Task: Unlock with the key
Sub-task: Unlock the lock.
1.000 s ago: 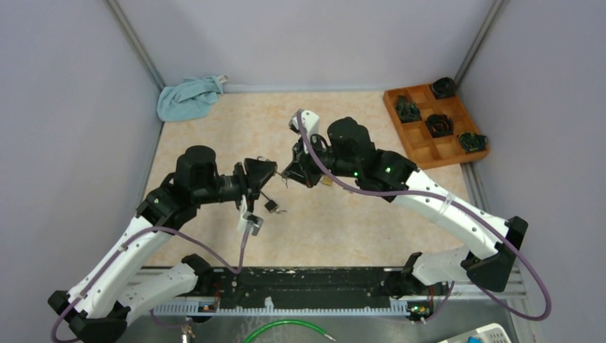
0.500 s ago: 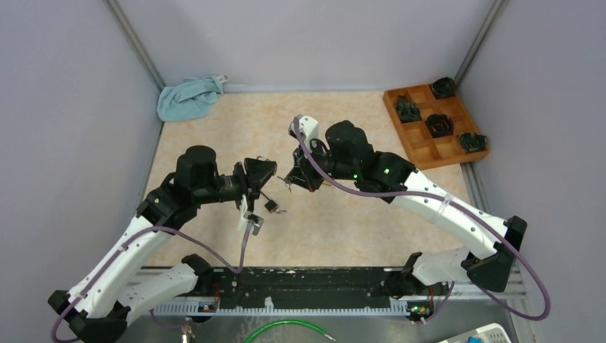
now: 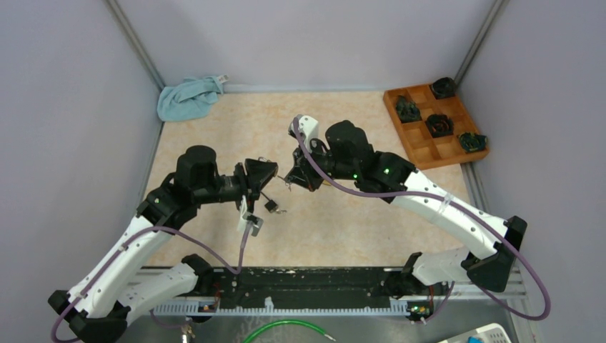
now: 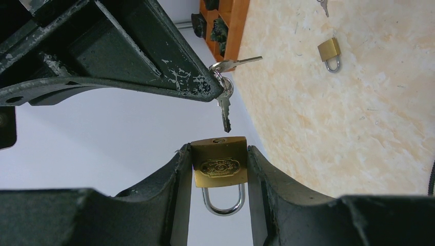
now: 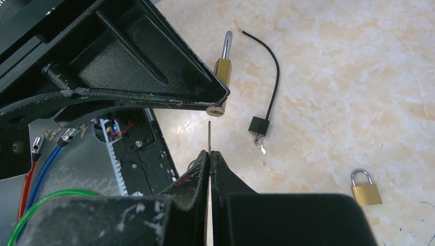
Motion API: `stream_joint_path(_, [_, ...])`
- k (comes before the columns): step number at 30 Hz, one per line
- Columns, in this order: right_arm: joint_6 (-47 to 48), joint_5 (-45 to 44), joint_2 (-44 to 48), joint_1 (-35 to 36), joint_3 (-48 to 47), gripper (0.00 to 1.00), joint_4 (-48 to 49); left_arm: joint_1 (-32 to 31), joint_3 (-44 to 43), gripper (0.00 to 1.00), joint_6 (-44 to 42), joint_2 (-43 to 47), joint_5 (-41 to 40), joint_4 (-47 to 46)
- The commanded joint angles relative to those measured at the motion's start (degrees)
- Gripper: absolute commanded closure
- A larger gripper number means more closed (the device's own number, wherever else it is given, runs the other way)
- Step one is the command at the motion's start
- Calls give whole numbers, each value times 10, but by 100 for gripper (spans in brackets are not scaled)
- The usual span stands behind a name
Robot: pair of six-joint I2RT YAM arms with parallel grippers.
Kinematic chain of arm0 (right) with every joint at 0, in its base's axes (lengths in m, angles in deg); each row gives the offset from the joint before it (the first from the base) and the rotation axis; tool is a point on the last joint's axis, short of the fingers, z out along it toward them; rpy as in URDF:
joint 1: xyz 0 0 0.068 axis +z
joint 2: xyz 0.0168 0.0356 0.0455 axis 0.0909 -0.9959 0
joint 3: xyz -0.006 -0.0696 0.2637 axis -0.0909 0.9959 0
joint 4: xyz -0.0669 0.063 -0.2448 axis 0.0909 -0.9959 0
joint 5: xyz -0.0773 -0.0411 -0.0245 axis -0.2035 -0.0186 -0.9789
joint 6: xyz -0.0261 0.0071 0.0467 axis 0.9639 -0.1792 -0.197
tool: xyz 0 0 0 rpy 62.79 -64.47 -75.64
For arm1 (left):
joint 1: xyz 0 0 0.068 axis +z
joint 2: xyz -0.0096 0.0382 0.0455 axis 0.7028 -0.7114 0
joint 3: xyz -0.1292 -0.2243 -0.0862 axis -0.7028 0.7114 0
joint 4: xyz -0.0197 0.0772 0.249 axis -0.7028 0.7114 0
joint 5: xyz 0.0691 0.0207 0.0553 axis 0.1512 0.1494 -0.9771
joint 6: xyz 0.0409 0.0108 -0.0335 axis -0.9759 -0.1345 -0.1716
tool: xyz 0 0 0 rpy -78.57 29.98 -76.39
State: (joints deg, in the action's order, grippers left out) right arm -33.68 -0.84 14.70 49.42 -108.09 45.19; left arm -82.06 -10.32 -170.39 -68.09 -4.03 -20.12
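Our left gripper point(image 4: 219, 154) clasps the brass padlock point(image 4: 219, 166) aloft; our right gripper point(image 5: 210, 156) pinches the key point(image 4: 224, 110), tip near the keyhole point(image 4: 219, 140); we judge alignment underway; next, precise insertion, then turning.

Brass, steel and scuffed black plastic fill most of my view.

The padlock point(image 4: 219, 163) has a satin yellow brass body with a stamped emblem and a polished steel shackle; the key point(image 4: 224, 110) is bright silvery metal. The left pincer point(image 4: 219, 154) and right pincer point(image 5: 210, 154) both look to me like matt black plastic, scratched pale along the edges. The tabletop point(image 3: 343, 221) is smooth, faintly glossy beige with a marbled pattern. On it, the spare padlock point(image 5: 366, 190) shows the same brass and steel, and the cable lock point(image 5: 259, 125) has a matt black body. The tray point(image 3: 427, 150) looks like orange-brown wood, the rag point(image 3: 187, 98) like soft pale-blue cloth.
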Motion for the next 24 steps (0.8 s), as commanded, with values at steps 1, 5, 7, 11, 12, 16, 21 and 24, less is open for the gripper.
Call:
stream_joint_path(1, [7, -8, 13, 2, -28, 100, 30, -2, -6, 100, -8, 1, 15, -11])
stream_joint_path(5, [6, -15, 13, 2, -28, 100, 33, -2, -6, 100, -9, 1, 14, -11])
stream_joint_path(7, [7, -18, 14, 2, -27, 100, 36, -2, -6, 100, -9, 1, 13, -11])
stream_joint_path(11, [6, -18, 13, 3, -27, 100, 40, -2, -5, 100, -11, 1, 11, -11])
stream_joint_path(12, [6, -18, 13, 2, -28, 100, 41, -2, -4, 100, -12, 1, 11, -11])
stream_joint_path(16, [5, -20, 14, 2, -27, 100, 46, -2, -5, 100, -13, 0, 8, -11])
stream_joint_path(21, [2, -27, 10, 2, -29, 100, 50, -2, -3, 100, -13, 0, 8, -11])
stream_joint_path(24, [0, -33, 10, 2, -26, 100, 53, -2, -4, 100, -13, 1, 7, -11])
